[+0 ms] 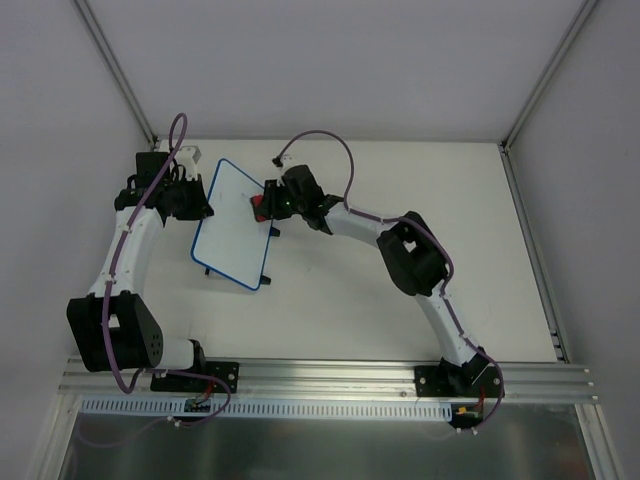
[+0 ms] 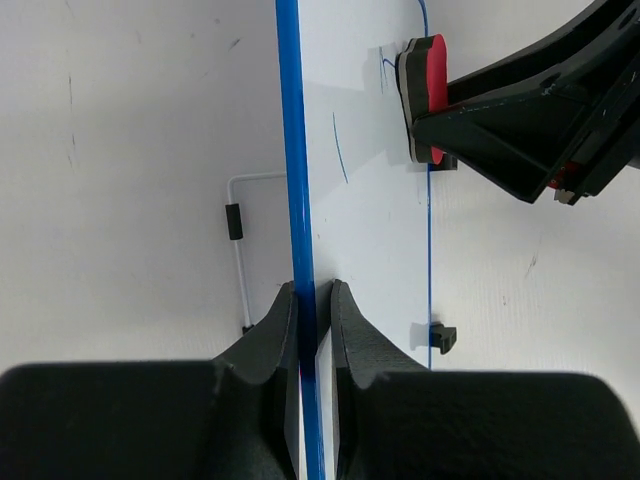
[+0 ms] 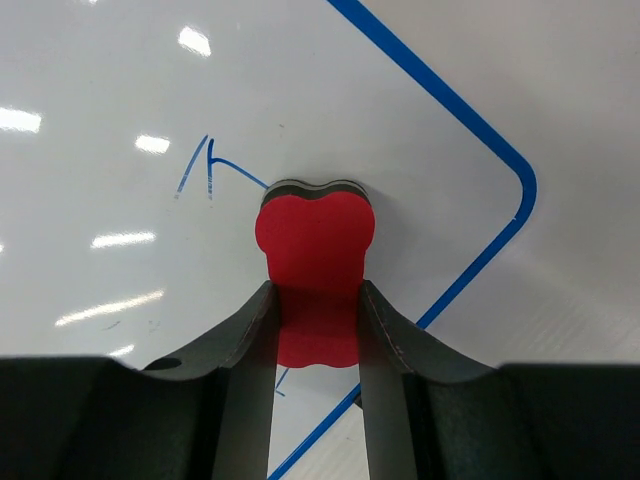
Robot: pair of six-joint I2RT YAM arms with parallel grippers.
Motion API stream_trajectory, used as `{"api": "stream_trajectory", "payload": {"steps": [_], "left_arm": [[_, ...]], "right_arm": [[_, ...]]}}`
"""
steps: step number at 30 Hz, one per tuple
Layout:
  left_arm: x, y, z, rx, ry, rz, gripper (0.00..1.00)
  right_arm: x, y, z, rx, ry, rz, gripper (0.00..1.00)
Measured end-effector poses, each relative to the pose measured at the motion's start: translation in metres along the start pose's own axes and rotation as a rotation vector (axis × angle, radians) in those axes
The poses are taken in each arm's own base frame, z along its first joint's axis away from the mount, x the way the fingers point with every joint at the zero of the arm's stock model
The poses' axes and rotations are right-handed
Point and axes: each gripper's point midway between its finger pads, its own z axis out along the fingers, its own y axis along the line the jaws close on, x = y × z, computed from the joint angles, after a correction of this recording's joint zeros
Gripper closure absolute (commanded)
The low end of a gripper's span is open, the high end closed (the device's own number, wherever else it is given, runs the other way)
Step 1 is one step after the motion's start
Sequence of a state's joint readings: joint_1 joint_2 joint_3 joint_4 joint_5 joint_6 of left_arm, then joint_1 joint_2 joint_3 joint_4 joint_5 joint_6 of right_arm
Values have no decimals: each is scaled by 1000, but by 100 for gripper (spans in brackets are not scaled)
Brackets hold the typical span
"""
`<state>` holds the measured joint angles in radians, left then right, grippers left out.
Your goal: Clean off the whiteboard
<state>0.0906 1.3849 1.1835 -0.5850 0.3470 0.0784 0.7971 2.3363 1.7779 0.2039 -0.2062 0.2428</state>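
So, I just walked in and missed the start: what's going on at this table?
The left tool is clamped on the blue-rimmed edge of the whiteboard, holding it in place. The right tool grips a red eraser and has it pressed to the board's face near a corner. Blue strokes beside the eraser are not yet wiped.

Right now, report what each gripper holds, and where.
Left gripper clamps the blue-rimmed white whiteboard by its edge; right gripper pinches the red bone-shaped eraser at its waist.
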Motion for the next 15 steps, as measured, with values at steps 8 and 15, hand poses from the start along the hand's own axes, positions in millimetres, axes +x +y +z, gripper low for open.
{"api": "stream_trajectory", "payload": {"steps": [8,15], "left_arm": [[2,2,0,-10,11,-4,100],[5,7,1,-38,23,-4,100]], "right_arm": [[-5,26,1,-4,-5,-34,100],[-8,105,-2,-138,-43,-89,100]]}}
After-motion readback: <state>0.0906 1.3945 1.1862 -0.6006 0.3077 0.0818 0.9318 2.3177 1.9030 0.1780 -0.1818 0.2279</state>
